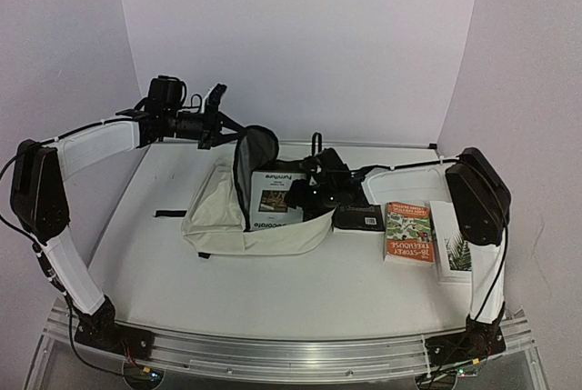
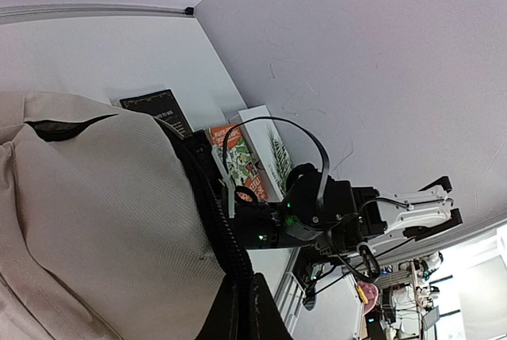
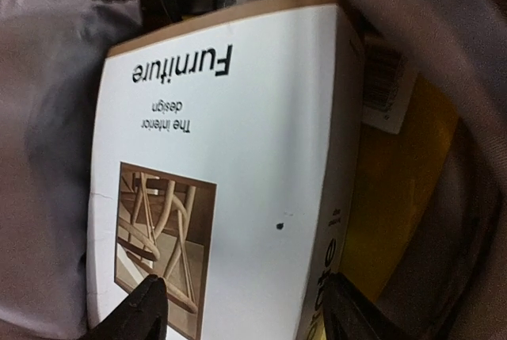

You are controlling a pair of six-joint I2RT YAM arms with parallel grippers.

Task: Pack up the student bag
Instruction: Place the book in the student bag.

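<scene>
Left gripper (image 1: pixel 216 125) clenched on bag (image 1: pixel 218 215) flap. Furniture book (image 3: pixel 230 181) inside; right gripper (image 3: pixel 247 312) straddles it, grip unclear. 3 items (image 1: pixel 408 232) centre right on desk (image 1: pixel 273 290), unpacked.

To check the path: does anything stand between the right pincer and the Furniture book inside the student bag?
Nothing visible. The right pincer, fingers apart, faces the Furniture book directly inside the student bag.

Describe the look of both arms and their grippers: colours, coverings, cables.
Both arms match: the left arm and right arm have white-covered links between black joint housings. Thin black cables loop along them. The left gripper and right gripper are black, with tapered dark fingers.
</scene>
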